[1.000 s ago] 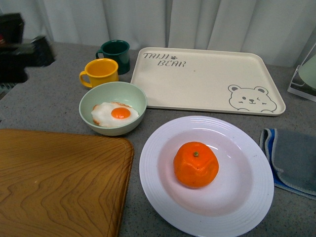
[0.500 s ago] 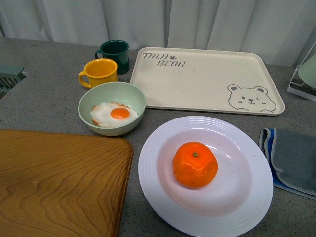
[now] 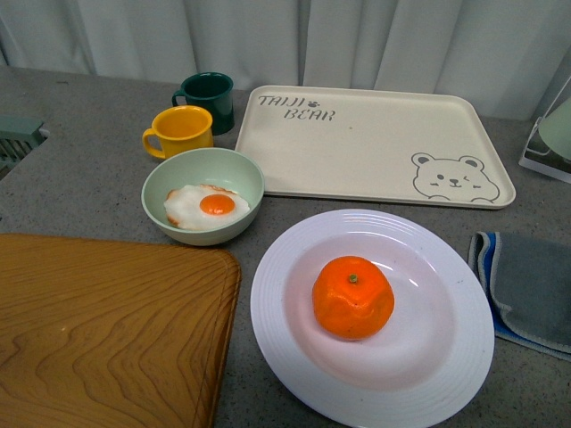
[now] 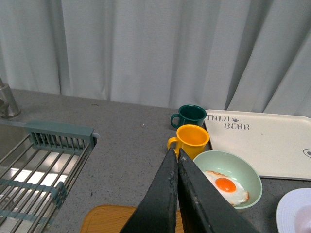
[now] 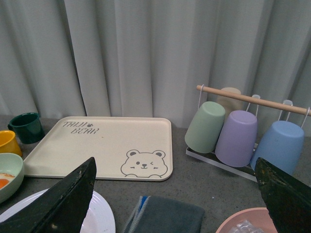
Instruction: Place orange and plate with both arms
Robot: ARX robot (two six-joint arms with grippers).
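And here's the scene: the bright, lumpy-skinned orange sits stem-up in the middle of the large round white plate, which rests at the near side of the grey speckled bench. Beyond the plate lies the cream rectangular bear tray. To its left is a pale green bowl holding a fried egg, with a yellow mug and a dark green mug behind it. A wooden board fills the near left, and a folded blue-grey cloth lies just right of the plate.

Over to the wrists: the left jaws are pressed tight together, nothing between them, up above the bench. The right jaws are spread wide, nothing in them, the tray showing between them.
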